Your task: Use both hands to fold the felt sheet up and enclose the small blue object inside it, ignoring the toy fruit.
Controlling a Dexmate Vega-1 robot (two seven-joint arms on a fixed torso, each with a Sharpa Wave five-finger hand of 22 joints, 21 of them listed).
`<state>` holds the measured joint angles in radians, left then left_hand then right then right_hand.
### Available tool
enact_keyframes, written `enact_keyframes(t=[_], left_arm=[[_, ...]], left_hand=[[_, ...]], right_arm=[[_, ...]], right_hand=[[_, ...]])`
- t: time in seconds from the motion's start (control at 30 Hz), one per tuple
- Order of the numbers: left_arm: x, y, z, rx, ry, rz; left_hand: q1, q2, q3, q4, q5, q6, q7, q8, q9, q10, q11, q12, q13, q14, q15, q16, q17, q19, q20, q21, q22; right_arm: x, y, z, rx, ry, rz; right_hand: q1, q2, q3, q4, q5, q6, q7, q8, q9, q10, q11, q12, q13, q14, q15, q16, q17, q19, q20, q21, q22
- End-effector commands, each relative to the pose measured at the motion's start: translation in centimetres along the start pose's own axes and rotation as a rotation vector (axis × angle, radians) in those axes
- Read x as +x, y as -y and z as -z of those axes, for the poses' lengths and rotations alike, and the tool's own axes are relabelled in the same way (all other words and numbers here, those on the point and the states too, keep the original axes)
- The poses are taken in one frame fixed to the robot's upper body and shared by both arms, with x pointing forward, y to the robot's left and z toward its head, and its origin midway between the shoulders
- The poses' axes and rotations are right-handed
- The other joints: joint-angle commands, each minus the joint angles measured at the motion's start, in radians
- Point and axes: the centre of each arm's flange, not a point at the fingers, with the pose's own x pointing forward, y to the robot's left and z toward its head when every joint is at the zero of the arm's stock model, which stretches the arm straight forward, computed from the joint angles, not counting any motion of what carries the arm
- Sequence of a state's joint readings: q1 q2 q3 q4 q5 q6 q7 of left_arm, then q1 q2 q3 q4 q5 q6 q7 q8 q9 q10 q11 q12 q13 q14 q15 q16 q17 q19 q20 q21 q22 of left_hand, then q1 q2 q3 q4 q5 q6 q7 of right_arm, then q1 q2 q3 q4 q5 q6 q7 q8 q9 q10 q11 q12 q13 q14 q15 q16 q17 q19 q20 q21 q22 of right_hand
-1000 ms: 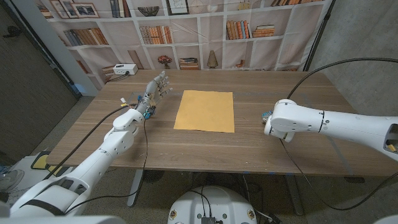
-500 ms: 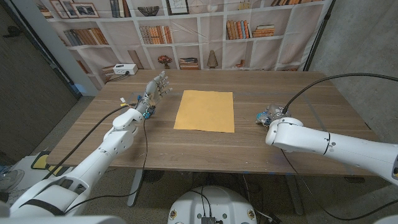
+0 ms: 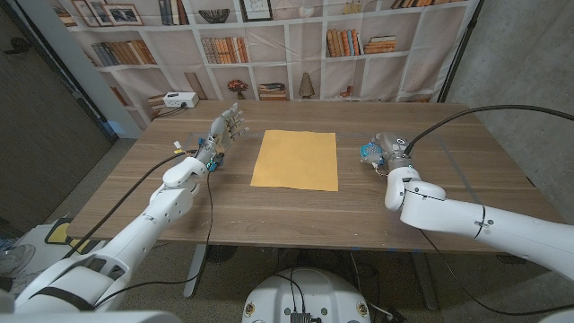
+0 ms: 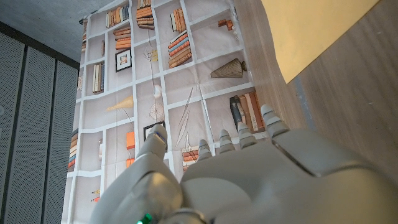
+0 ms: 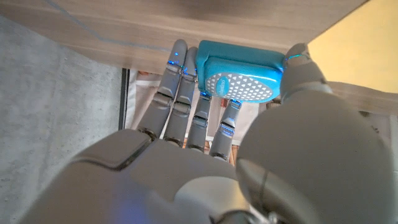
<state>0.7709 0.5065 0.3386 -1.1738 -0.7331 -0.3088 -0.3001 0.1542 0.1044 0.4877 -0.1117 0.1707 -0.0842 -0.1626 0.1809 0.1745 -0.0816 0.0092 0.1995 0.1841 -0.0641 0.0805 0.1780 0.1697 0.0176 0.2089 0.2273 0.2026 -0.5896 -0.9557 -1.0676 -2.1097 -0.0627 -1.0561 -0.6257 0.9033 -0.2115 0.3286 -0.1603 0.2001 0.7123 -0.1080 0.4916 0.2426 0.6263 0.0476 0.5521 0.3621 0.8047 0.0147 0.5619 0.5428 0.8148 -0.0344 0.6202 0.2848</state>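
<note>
**Blue object in the right hand, felt sheet flat at mid-desk**

The felt sheet (image 3: 295, 161) is a plain mustard-yellow rectangle lying flat and unfolded in the middle of the wooden desk (image 3: 296, 211), its edges straight and its surface smooth. A corner of it also shows in the left wrist view (image 4: 311, 31).

The small blue object (image 5: 239, 73) is a rounded turquoise block with a paler face covered in tiny triangular marks. The right hand (image 3: 380, 151) holds it, thumb on one end and fingers (image 5: 178, 93) against the other, just beside the sheet's right edge. In the head view the object is only a small blue glimpse at the hand (image 3: 366, 152); it is lifted off the desk.

The left hand (image 3: 226, 126) holds nothing, its fingers apart and reaching toward the far side of the desk, near the sheet's left edge but not touching it.

Beyond the desk hangs a backdrop printed with bookshelves (image 3: 269, 45), and a small white box (image 3: 181, 100) sits at the far left corner. Black cables (image 3: 457, 112) trail from both arms across the desk. Nothing lies on the sheet.
</note>
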Motion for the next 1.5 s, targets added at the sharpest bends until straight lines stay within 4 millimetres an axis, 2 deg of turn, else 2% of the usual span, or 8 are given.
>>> enact_keyframes(t=[0.03,0.13,0.3,0.7,0.93,1.5], left_arm=[[-0.6,0.2,0.0,-0.005,0.012,-0.013],[-0.9,0.2,0.0,-0.004,0.015,-0.017],[-1.2,0.2,-0.1,-0.001,0.015,-0.022],[-1.7,0.0,-0.2,0.004,0.019,-0.031],[-1.9,-0.1,-0.3,0.002,0.020,-0.032],[-2.6,0.9,-0.1,-0.004,0.014,-0.055]], left_hand=[[-0.007,-0.002,0.004,0.007,0.001,-0.006,-0.004,0.001,0.002,-0.004,0.003,0.001,0.001,0.001,0.007,0.004,0.006,0.001,0.006,0.004,0.002],[-0.008,-0.002,0.004,0.007,0.001,-0.006,-0.003,0.001,0.002,-0.004,0.002,0.001,0.001,0.001,0.006,0.004,0.006,0.000,0.006,0.004,0.002],[-0.009,-0.002,0.004,0.008,0.001,-0.006,-0.003,0.001,0.002,-0.004,0.005,0.001,0.001,0.001,0.006,0.004,0.006,0.000,0.006,0.004,0.002],[-0.011,-0.002,0.004,0.009,0.001,-0.007,-0.002,0.001,0.002,-0.002,0.005,0.002,0.001,-0.001,0.006,0.003,0.006,-0.001,0.005,0.004,0.002],[-0.012,-0.002,0.004,0.009,0.001,-0.006,-0.002,0.001,0.002,-0.003,0.005,0.001,0.001,-0.001,0.006,0.003,0.006,-0.001,0.005,0.004,0.002],[-0.018,-0.004,0.002,0.012,0.001,-0.005,0.001,0.002,0.002,-0.001,0.008,0.002,0.001,-0.001,0.007,0.003,0.006,-0.002,0.005,0.003,0.002]], right_arm=[[1.0,2.5,-4.6,-0.038,0.209,0.073],[1.5,2.7,-6.2,-0.035,0.270,0.064],[2.2,2.8,-8.1,-0.037,0.332,0.049],[3.2,2.3,-10.9,-0.024,0.413,0.016],[3.8,1.8,-12.6,-0.052,0.526,-0.027],[6.0,1.1,-16.9,-0.274,0.828,-0.129]], right_hand=[[0.364,0.352,0.065,-0.004,0.008,0.162,0.146,0.004,0.002,0.056,-0.041,0.009,0.009,0.126,-0.250,-0.006,0.009,0.057,-0.174,0.024,0.009],[0.369,0.353,0.060,0.000,0.008,0.165,0.145,0.002,0.002,0.060,-0.035,0.012,0.012,0.132,-0.249,-0.011,0.012,0.055,-0.173,0.036,0.013],[0.372,0.355,0.052,0.005,0.007,0.165,0.146,0.000,0.004,0.065,-0.039,0.016,0.015,0.142,-0.248,-0.018,0.018,0.050,-0.173,0.052,0.018],[0.376,0.360,0.036,0.017,0.006,0.168,0.147,-0.004,0.013,0.076,-0.029,0.021,0.015,0.165,-0.247,-0.033,0.031,0.046,-0.171,0.090,0.026],[0.382,0.351,0.028,0.013,0.007,0.170,0.152,-0.007,0.012,0.069,-0.033,0.019,0.017,0.164,-0.248,-0.043,0.036,0.037,-0.172,0.102,0.028],[0.409,0.336,0.010,0.004,0.014,0.179,0.159,-0.018,0.011,0.060,-0.041,0.013,0.014,0.155,-0.250,-0.072,0.046,0.016,-0.173,0.139,0.036]])
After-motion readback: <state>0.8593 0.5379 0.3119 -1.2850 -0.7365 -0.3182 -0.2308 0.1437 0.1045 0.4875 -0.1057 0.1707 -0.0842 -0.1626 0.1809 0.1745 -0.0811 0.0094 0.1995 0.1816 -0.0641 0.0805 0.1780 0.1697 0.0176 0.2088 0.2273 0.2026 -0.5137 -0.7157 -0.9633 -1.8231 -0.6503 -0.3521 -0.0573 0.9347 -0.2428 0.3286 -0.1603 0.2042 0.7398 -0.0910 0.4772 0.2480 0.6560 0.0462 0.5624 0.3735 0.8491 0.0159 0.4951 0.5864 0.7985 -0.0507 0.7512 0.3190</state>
